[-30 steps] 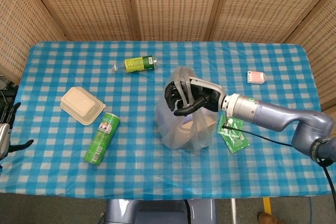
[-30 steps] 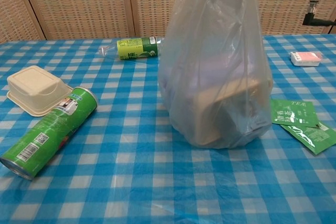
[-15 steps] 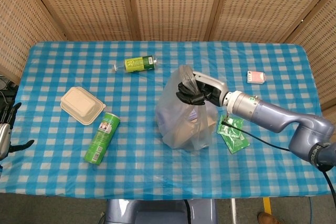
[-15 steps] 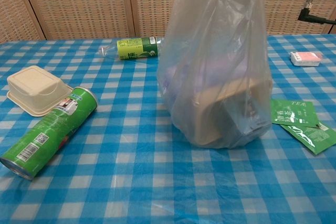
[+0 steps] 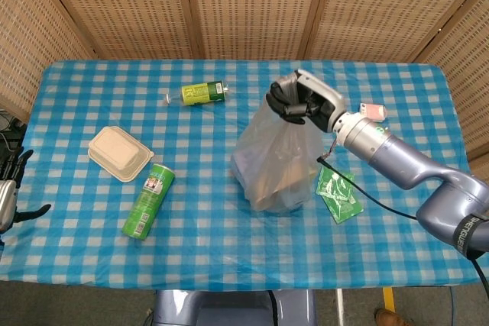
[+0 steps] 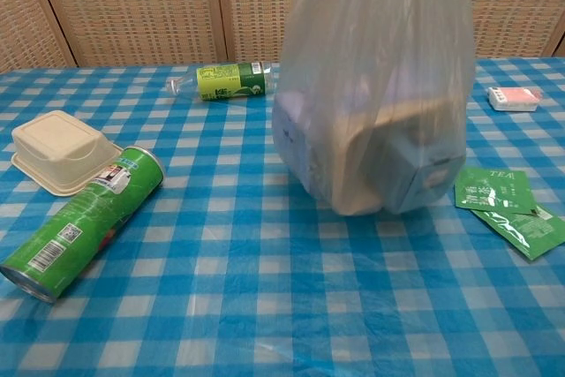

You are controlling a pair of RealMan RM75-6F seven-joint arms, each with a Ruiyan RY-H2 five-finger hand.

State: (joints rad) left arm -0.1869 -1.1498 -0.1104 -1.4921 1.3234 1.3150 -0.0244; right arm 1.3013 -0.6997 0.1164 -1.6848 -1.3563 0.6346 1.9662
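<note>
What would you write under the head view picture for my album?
Right hand holds a plastic bag by its top above the checked table.

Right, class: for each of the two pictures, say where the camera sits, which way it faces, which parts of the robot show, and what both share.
Head view: high above the near edge, looking down on the table; right hand grips the plastic bag, left hand at the left edge.
Chest view: low at the near edge, looking forward and slanting down across the table; no hand shows.
Shared: bag, green can, bottle, clamshell box, tea packets.
</note>
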